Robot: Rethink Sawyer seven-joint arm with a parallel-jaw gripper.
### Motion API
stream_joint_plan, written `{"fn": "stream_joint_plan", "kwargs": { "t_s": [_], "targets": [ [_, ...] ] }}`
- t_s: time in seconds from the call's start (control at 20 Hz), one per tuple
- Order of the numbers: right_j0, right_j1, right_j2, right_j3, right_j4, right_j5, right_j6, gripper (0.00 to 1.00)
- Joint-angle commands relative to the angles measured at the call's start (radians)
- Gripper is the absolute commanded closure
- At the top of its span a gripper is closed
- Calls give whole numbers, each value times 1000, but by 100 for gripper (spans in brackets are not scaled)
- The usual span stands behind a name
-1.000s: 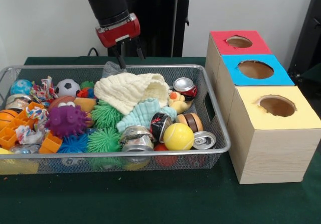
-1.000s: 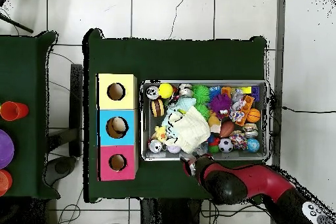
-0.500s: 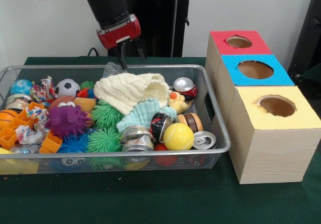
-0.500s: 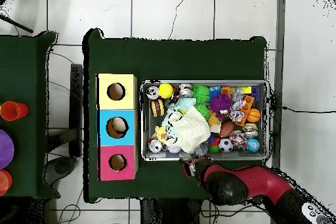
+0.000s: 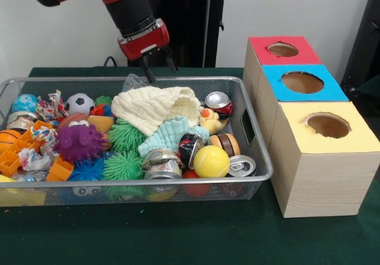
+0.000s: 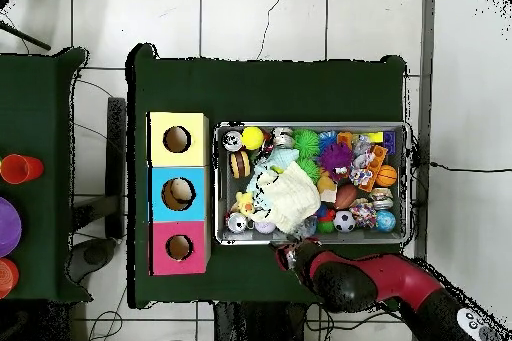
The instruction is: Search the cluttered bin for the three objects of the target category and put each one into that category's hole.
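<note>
1. the gripper (image 5: 159, 65) hangs above the far rim of the wire bin (image 5: 255, 152), its two thin black fingers spread apart with nothing between them; in the overhead view it sits just outside the bin's edge on the robot's side (image 6: 289, 253)
2. the target category is not stated, so which three things count is a judgement; drink cans look a likely set: one silver-topped red can (image 5: 218, 103) near the bin's right wall, a crushed can (image 5: 160, 163) at the front, and a can upright in the front right corner
3. the three boxes stand to the right of the bin: red box (image 5: 281, 50) farthest back, blue box (image 5: 303, 82) in the middle, yellow box (image 5: 328, 125) nearest the camera; the overhead view shows something already lying in the blue box's hole (image 6: 178, 193)
4. the step in hand reads as searching and choosing a first pick, so a good move would go for what lies exposed on top, not for what is buried
5. the cream cloth (image 5: 155, 106) drapes over the middle and may hide things; lifting it aside first could help
6. the silver-topped red can is close to the wall and touches a yellow duck toy (image 5: 209, 120), so descend straight, fingers either side of the can, clear of the mesh
</note>
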Motion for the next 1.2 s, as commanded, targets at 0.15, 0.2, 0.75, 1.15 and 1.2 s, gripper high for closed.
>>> {"fn": "stream_joint_plan", "kwargs": {
  "t_s": [0.15,0.2,0.75,1.15,1.2],
  "targets": [
    [-36,88,73,-136,-73,102,-256,0],
    [-40,89,76,-138,-73,105,-261,0],
    [-78,92,113,-144,-65,148,-302,0],
    [-98,89,143,-153,-55,198,-347,0],
    [-98,89,145,-154,-56,202,-349,0]
  ]
}}
